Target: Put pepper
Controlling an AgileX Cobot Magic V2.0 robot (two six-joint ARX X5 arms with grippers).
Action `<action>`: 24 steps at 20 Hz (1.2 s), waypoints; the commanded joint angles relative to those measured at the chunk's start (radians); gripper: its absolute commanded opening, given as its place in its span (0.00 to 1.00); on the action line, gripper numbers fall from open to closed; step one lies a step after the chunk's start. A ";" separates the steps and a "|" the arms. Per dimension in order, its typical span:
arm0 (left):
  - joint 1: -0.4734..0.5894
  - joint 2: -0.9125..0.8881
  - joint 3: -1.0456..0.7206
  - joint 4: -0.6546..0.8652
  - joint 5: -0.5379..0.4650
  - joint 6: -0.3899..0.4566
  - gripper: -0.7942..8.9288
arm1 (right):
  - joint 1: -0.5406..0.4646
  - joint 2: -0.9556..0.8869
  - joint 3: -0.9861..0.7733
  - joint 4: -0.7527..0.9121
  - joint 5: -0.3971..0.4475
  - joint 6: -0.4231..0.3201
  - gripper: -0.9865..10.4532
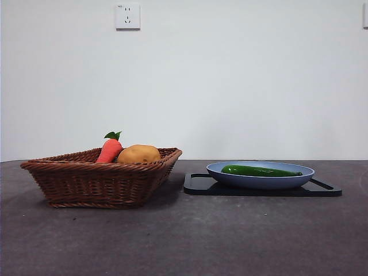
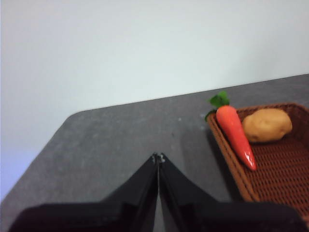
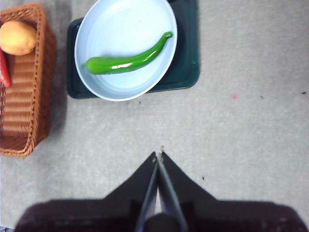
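Right end effector [image 3: 159,155], its two black jaws pressed together and holding nothing, hangs high above bare table [image 3: 241,135], well apart from the pepper [image 3: 126,62]; the left end effector [image 2: 158,157], likewise closed and empty, is moving high over the table, short of the wicker basket [image 2: 270,179]. Neither arm appears in the front view. The pepper lies flat inside the blue plate [image 1: 260,181], which rests on a dark tray [image 1: 198,187] to one side of the basket [image 1: 98,181]. Where the task wants the pepper put is not stated: if the plate is the goal, the placing appears complete and only the arms' retreat is left; if the basket is meant, the whole pick and transfer remains, and no grasp has begun. Pepper: long, slender, glossy dark green, gently curved, tapering to a thin tip. Plate: smooth, shallow, pale blue, oval from above, with a low rim. Tray: flat, matte, dark, rectangular with rounded corners and cut-out handles at its ends. Basket: brown woven wicker with outward-sloping walls, holding an orange-red carrot [image 2: 235,135] with green leaves, leaning on the rim, and a rounded yellow-brown potato [image 2: 267,124]. Table surface: dull grey, faintly speckled.
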 commanded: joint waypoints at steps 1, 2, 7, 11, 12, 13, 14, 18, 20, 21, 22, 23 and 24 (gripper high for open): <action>0.011 -0.045 -0.046 0.011 0.000 -0.034 0.09 | -0.008 0.012 0.019 0.006 0.002 0.005 0.10; 0.011 -0.064 -0.066 0.009 0.000 -0.034 0.09 | -0.011 0.012 0.019 0.006 0.002 0.005 0.10; 0.010 -0.121 -0.122 -0.031 -0.023 -0.061 0.09 | -0.013 0.012 0.019 0.006 0.002 0.006 0.10; 0.010 -0.165 -0.139 -0.086 -0.023 -0.079 0.09 | -0.013 0.012 0.019 0.006 0.002 0.006 0.10; 0.011 -0.177 -0.139 -0.108 -0.024 -0.079 0.09 | -0.013 0.012 0.019 0.006 0.002 0.006 0.10; 0.011 -0.188 -0.139 -0.134 -0.026 -0.078 0.09 | -0.013 0.012 0.019 0.006 0.002 0.005 0.10; 0.010 -0.189 -0.139 -0.152 -0.025 -0.078 0.09 | -0.013 0.012 0.019 0.006 0.002 0.005 0.10; 0.009 -0.179 -0.139 -0.165 0.006 -0.082 0.09 | -0.013 0.012 0.019 0.006 0.002 0.006 0.10; 0.009 -0.179 -0.139 -0.165 0.005 -0.082 0.09 | -0.013 0.012 0.019 0.006 0.002 0.005 0.10; 0.009 -0.179 -0.139 -0.165 0.005 -0.082 0.09 | -0.013 0.012 0.019 0.006 0.002 0.005 0.10; 0.010 -0.179 -0.139 -0.165 0.005 -0.082 0.09 | -0.013 0.012 0.019 0.006 0.002 0.006 0.10; 0.009 -0.179 -0.139 -0.165 0.005 -0.082 0.09 | -0.013 0.012 0.019 0.006 0.002 0.006 0.10; 0.009 -0.179 -0.139 -0.165 0.005 -0.082 0.09 | -0.013 0.012 0.019 0.006 0.002 0.006 0.10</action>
